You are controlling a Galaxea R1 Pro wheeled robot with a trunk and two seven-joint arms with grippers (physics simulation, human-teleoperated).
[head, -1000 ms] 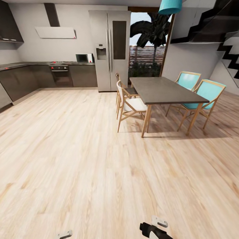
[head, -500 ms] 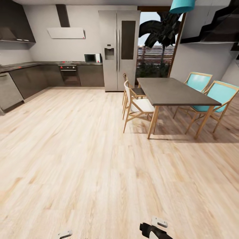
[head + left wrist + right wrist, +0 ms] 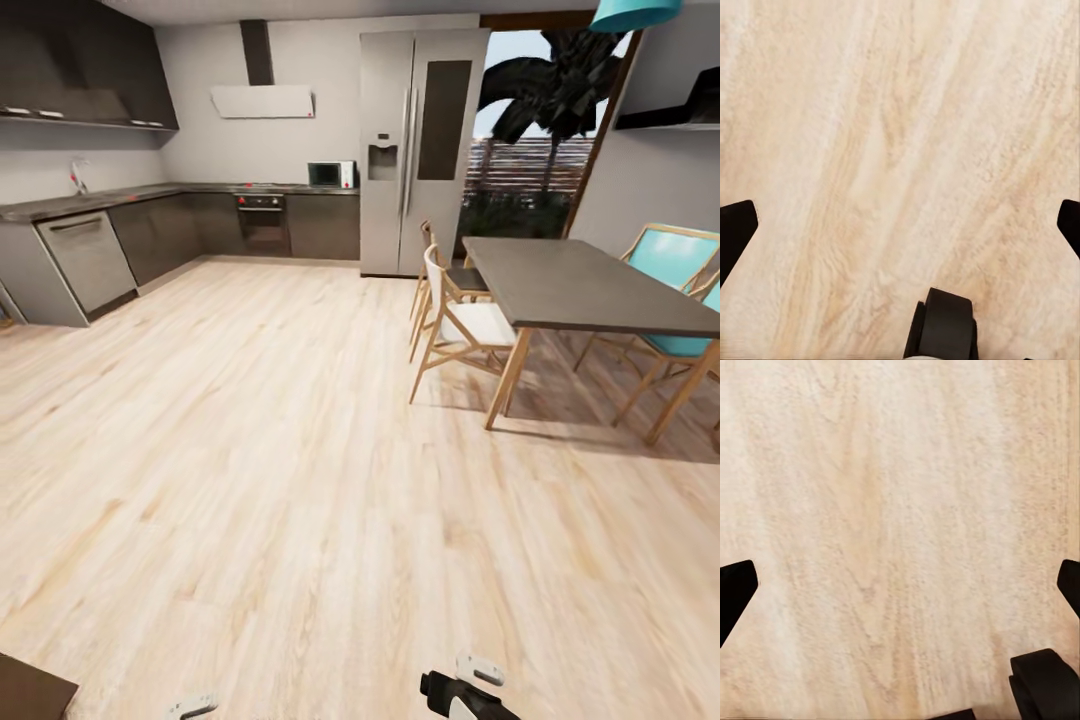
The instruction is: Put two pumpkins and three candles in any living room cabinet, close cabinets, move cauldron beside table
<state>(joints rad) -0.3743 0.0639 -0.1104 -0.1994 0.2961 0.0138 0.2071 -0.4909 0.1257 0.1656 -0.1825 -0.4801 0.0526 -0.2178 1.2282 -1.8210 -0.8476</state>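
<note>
Both grippers, left gripper (image 3: 900, 225) and right gripper (image 3: 900, 585), hang with fingers wide apart over the bare wooden floor (image 3: 300, 480), holding nothing. One grey table (image 3: 590, 285) with four chairs stands ahead right.

Black right arm (image 3: 462, 696) with white bracket; each wrist shows 2 black jaws
</note>
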